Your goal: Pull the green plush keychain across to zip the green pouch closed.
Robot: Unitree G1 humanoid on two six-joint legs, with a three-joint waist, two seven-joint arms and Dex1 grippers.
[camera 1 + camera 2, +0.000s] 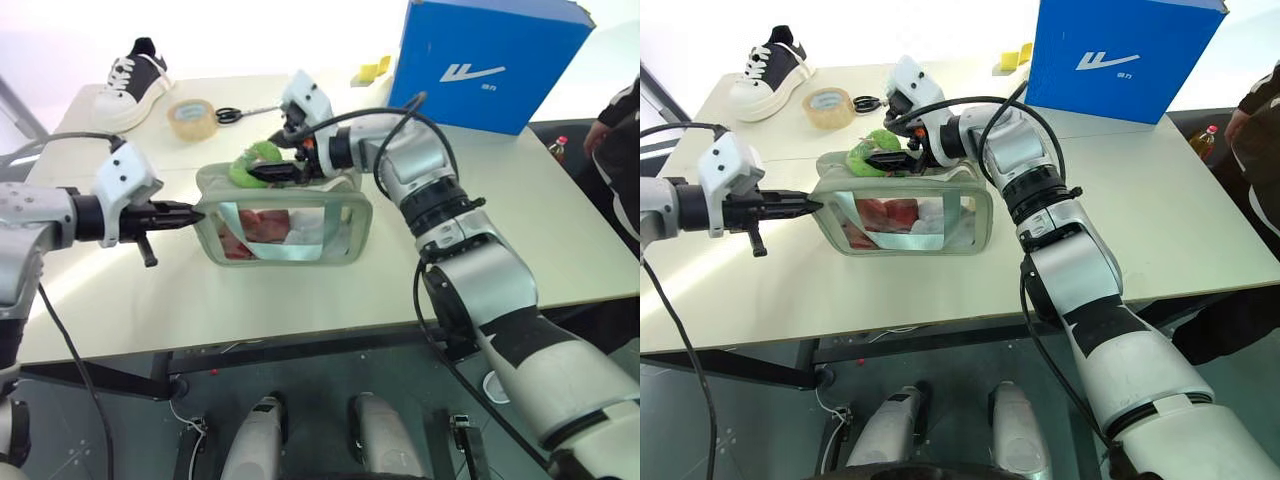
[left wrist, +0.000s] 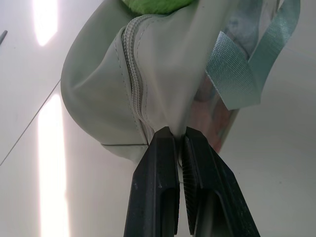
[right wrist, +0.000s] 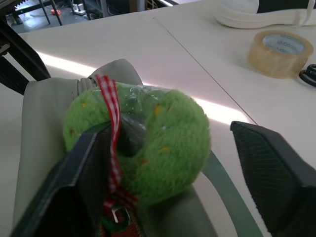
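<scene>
The green pouch [image 1: 283,228] stands on the white table [image 1: 300,300], its clear side showing red and white contents. The green plush keychain [image 1: 250,162], a fuzzy ball with a red-checked ribbon [image 3: 111,113], rests on the pouch's top at its left end. My left gripper [image 1: 195,214] is level at the pouch's left end, shut on the fabric beside the zipper [image 2: 133,74]. My right gripper [image 3: 165,133] reaches in from the right, open, with the keychain between its fingers. One finger [image 3: 84,168] touches the plush; the other [image 3: 271,163] stands apart.
A big blue box [image 1: 487,60] stands at the back right. A yellow tape roll [image 1: 192,118], scissors [image 1: 235,113] and a black-and-white shoe [image 1: 135,80] lie at the back left. A person [image 1: 620,140] stands at the table's right edge.
</scene>
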